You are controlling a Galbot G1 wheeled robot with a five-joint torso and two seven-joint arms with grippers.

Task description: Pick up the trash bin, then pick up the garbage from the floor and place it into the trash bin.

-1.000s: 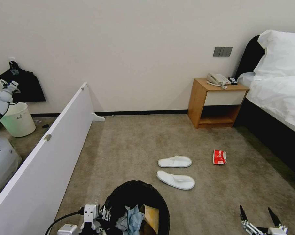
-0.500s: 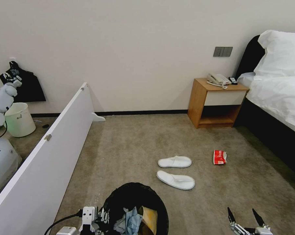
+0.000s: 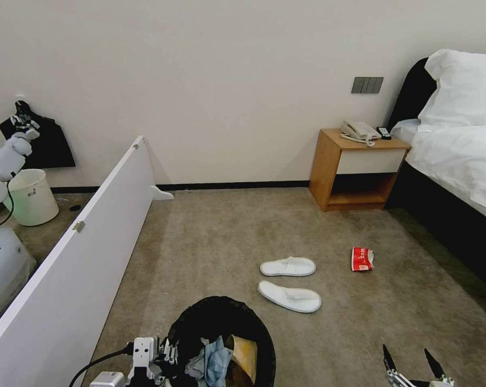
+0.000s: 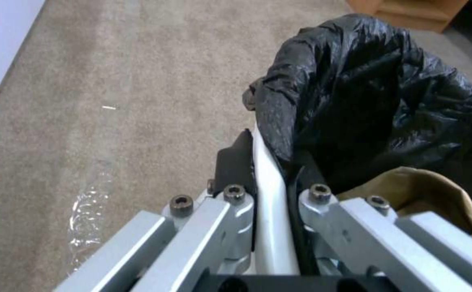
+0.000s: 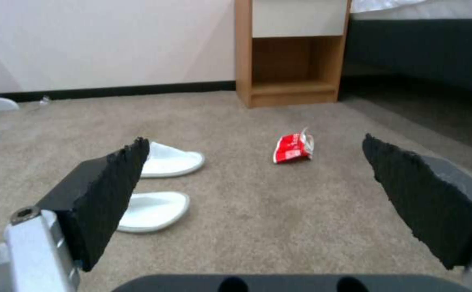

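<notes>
Red snack packet (image 5: 293,147) on carpet ahead of the right gripper (image 3: 412,359), white slippers (image 3: 289,282) beside it, jaws spread, held low, left gripper (image 4: 271,178) clamped on trash bin (image 3: 200,322) rim

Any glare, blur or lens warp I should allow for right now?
Head view: wide-angle warp bends the white board; even light, no glare. Left wrist view: soft; left pincer blurry on the trash bin rim. Right wrist view: right pincer pads blurred; red snack packet readable.
</notes>
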